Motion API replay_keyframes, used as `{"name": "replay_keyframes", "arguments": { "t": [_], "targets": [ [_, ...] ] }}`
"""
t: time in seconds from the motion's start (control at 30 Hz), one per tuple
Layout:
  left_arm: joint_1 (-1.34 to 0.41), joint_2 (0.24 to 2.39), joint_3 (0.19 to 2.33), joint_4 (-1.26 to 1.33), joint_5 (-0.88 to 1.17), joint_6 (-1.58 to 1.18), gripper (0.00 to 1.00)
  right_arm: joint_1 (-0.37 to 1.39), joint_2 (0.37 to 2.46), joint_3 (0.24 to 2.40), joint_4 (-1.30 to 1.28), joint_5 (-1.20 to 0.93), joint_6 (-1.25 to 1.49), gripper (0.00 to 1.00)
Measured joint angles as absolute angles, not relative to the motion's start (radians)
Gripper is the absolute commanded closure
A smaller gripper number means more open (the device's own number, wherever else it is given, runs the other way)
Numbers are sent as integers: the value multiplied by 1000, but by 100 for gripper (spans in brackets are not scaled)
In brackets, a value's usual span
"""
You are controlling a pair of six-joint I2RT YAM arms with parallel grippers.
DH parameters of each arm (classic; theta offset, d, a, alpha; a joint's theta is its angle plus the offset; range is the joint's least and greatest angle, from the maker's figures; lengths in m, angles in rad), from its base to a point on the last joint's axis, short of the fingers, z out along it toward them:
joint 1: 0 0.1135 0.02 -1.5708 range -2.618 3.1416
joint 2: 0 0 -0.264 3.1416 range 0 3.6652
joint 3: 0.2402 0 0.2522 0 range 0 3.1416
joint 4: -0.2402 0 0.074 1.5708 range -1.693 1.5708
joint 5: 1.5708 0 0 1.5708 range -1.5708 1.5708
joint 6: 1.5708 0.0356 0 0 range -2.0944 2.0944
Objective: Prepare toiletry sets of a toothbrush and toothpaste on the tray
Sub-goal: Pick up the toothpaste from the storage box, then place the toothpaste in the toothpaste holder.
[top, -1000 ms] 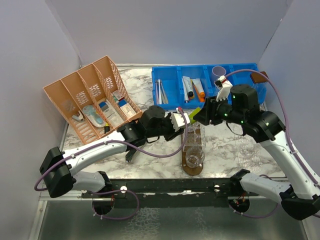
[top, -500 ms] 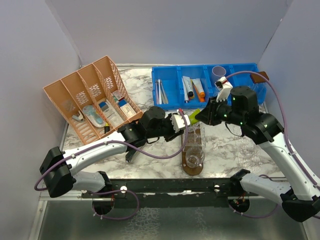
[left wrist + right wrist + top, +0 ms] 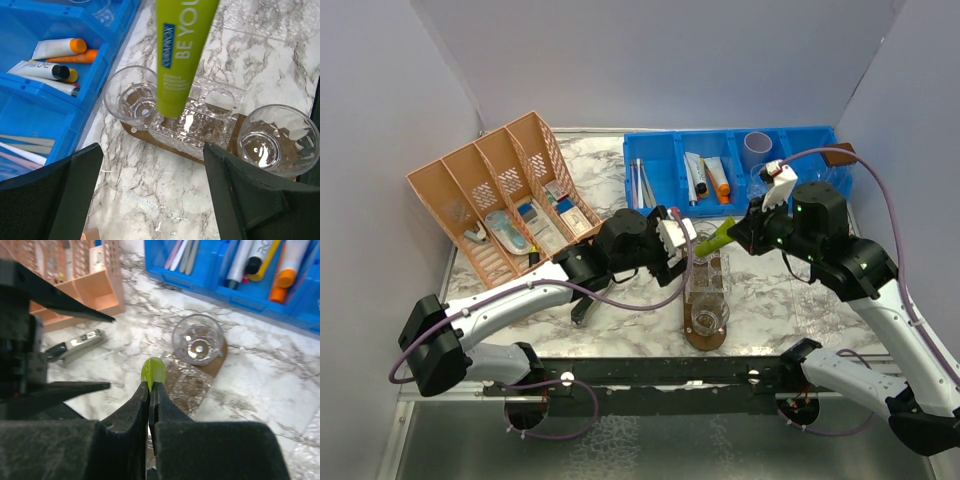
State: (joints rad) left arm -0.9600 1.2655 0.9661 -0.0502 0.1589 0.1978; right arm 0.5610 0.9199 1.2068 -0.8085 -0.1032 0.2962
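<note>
While the right end effector [image 3: 149, 386] is pinched shut on only the flat crimped end of the green tube [image 3: 182, 55], the tube hangs nose-down over the tray [image 3: 167, 144] with little to steady it. The left end effector [image 3: 151, 146] stands wide, its fingers well to either side of the tube and touching nothing, so all the weight is on that one thin pinch. The tray lies on the table between the arms. It carries a far tumbler [image 3: 136, 97], a near tumbler [image 3: 277, 140] and a clear holder between them. Neither tumbler shows a toothbrush or tube inside, so the sets look barely begun.

The likely trouble is that the tube swings or slides out of the pinch and lands on the table. Its nose seems nearer the far tumbler's rim than its mouth, so a straight descent might catch the rim and tip the tumbler or skid it off the tray. The left fingers sit close and could be clipped.
</note>
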Motion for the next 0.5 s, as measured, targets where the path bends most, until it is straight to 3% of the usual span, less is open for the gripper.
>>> {"name": "replay_keyframes", "arguments": {
  "t": [0.27, 0.5],
  "targets": [
    [-831, 1171, 925, 47, 93, 108, 1, 561, 920, 1202, -820, -84, 58, 99],
    [-780, 1078, 868, 132, -176, 42, 1, 561, 913, 1158, -801, -207, -57, 99]
  ]
}}
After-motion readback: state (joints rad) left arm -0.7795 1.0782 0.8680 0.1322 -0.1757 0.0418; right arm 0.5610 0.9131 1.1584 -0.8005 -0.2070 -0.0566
